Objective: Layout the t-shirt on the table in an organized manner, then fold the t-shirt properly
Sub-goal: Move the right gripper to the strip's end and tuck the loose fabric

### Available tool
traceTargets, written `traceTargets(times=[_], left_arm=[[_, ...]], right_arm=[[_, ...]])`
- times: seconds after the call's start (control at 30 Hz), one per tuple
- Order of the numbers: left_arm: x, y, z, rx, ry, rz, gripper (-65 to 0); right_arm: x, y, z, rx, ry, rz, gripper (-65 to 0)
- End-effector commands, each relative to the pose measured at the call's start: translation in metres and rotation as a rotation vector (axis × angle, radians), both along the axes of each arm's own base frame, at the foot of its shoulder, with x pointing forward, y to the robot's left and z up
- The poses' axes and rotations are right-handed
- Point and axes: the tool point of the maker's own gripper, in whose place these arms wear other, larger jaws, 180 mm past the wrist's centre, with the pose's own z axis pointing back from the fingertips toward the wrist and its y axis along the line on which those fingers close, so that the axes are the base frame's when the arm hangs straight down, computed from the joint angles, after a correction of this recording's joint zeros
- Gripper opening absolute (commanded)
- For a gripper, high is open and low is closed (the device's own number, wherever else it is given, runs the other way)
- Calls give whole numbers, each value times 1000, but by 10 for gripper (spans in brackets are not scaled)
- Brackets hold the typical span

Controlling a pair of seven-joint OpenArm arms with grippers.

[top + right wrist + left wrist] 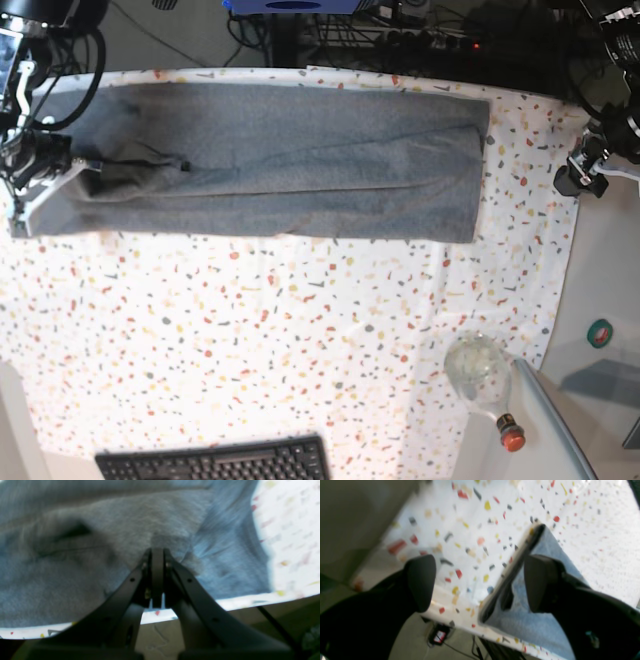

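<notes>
Right gripper (pixel 70 170) pinches one end of the long, folded heather-grey knit t-shirt (pixel 290 160); left gripper (pixel 480 585) gapes empty beside the far end.

Evenly and brightly lit from above in the base view, with glare washing out the middle and near surface and mild blur smearing parts of both wrist views, softest around the t-shirt (pixel 75 562).
</notes>
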Motion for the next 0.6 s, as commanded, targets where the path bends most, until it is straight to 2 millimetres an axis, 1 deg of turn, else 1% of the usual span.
traceTargets(times=[0.0, 0.13, 0.17, 0.27, 0.33, 0.4, 0.47, 0.57], left_arm=[[4, 8, 10, 42, -17, -6, -127], [15, 16, 18, 82, -71, 17, -127], [17, 18, 19, 91, -85, 23, -127], [25, 14, 20, 108, -104, 4, -127], [30, 9, 19, 117, -100, -31, -127], [34, -5, 14, 108, -87, -77, -127], [38, -14, 9, 97, -80, -105, -127], [39, -20, 5, 86, -75, -114, -127]], right_arm=[[7, -7, 8, -25, -44, -1, -650], [-5, -3, 0, -18, -27, 0, -650], [-9, -3, -5, -12, -10, -4, -650], [-18, -2, -21, 9, 38, -16, -650], [-14, -2, -22, 8, 18, -13, -650], [-8, -1, -20, 7, -6, -4, -650], [-2, 14, -21, 22, 4, 44, -650], [4, 30, -19, 30, 10, 106, -650]])
